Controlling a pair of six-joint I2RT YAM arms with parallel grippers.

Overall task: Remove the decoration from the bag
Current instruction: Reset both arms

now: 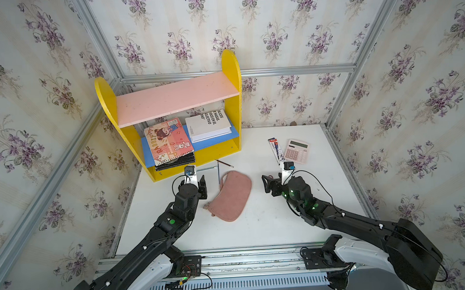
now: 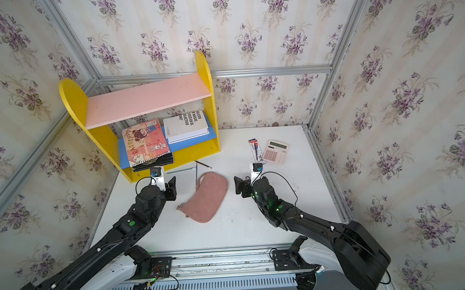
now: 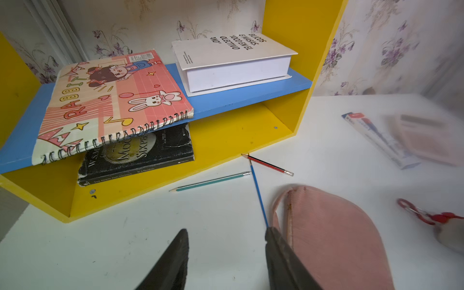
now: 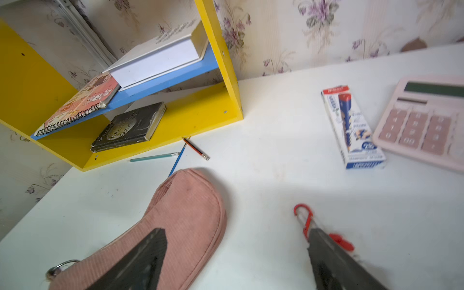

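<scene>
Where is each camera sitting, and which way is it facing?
Top views: high above the robot's base, looking down and forward at the table, bag and shelf; the left arm and right arm show.
Left wrist: on the left arm, looking past the open left gripper at the shelf and bag.
Right wrist: on the right arm, looking past the open right gripper at the bag and calculator.
Shared: both wrist views show the bag and the decoration.

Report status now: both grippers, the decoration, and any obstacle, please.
Left gripper open, empty, beside bag. Right gripper open, by decoration. Decoration off bag, on table, apart from it. Blue pencil at bag's far end, not obstructing.
</scene>
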